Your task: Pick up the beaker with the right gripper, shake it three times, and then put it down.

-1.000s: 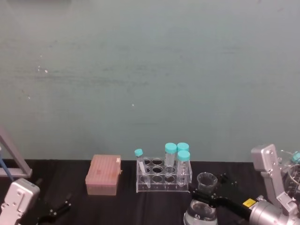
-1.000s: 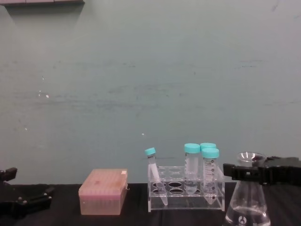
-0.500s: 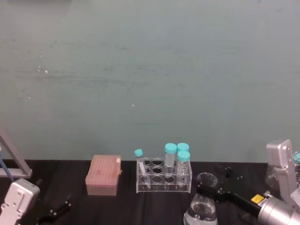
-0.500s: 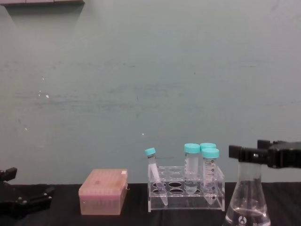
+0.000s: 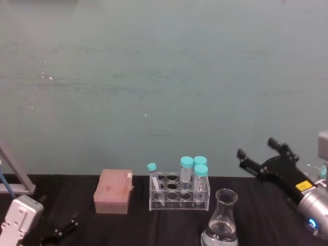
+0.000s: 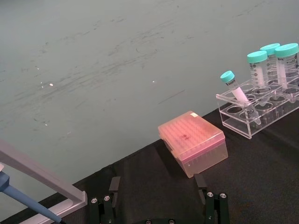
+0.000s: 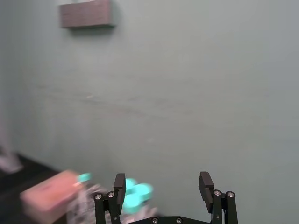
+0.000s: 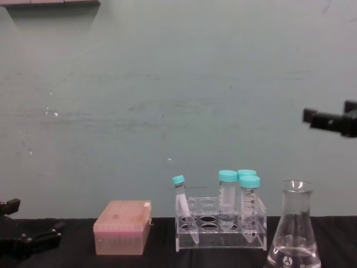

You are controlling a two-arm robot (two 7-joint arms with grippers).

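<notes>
The beaker (image 5: 222,221) stands on the table, apparently well below the raised, open-fingered right end effector (image 5: 259,150).

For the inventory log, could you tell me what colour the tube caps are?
The tube caps are teal, clearest in the left wrist view.

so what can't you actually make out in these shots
- Beaker: its base is cut off by the bottom edge in the chest and head views, so its contact with the table can't be seen.
- Right gripper: chest view's right edge crops it.
- Tube rack: motion-blurred in the right wrist view.
- Left gripper: small and dark in the head view.
</notes>
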